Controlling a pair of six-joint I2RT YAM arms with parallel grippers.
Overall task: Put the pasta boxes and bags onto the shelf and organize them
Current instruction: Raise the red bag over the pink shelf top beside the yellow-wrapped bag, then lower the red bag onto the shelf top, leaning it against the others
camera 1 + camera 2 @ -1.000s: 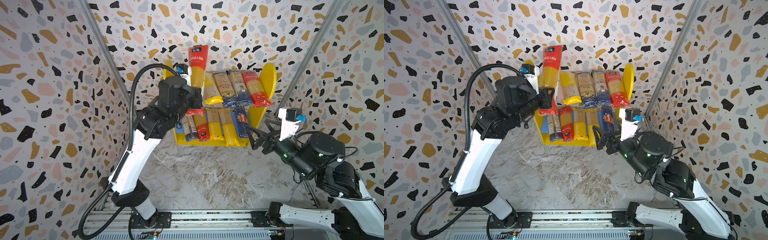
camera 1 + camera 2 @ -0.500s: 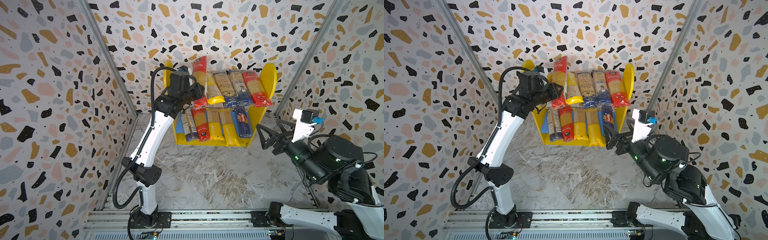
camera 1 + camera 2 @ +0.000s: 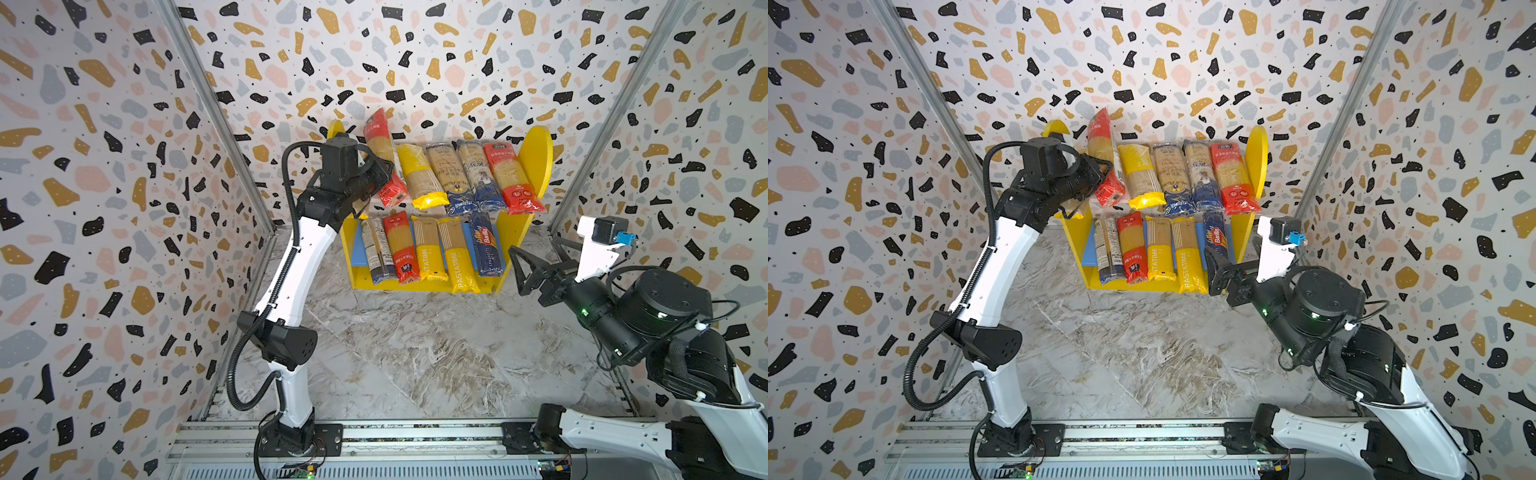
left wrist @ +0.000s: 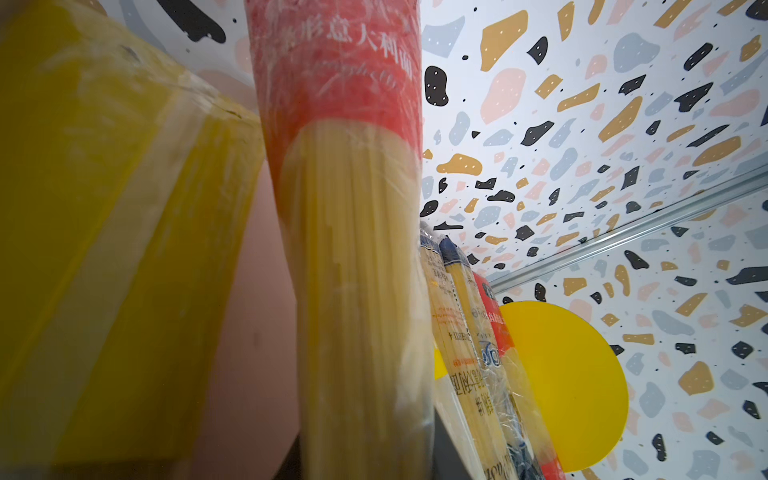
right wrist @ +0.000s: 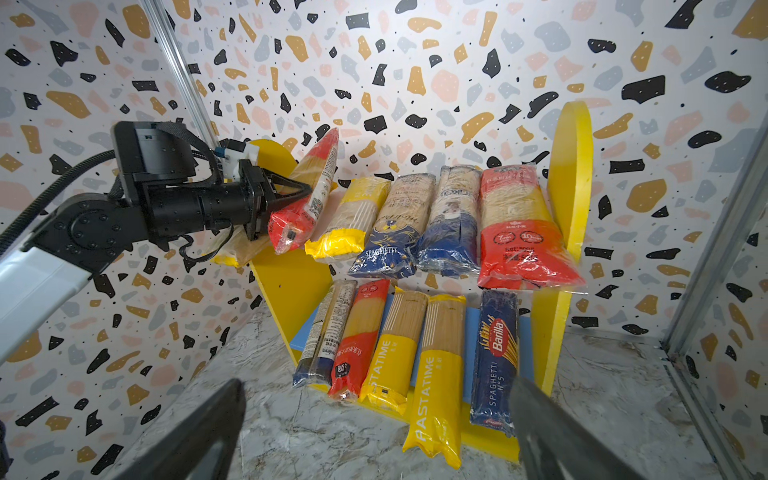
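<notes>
While spaghetti packs line both tiers of the yellow-sided shelf (image 3: 537, 156), the left gripper (image 5: 297, 192) is clamped on a red spaghetti pack with Chinese text (image 3: 380, 141), which tilts at the left end of the upper tier, just beside a yellow pack (image 3: 417, 178). The right gripper (image 3: 535, 249) hangs wide open near the shelf's right front, holding nothing.

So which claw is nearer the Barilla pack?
Right. The right claw hangs open out in front of and above the Barilla pack; the left claw is at the shelf's upper left end, shut on a red pack.
</notes>
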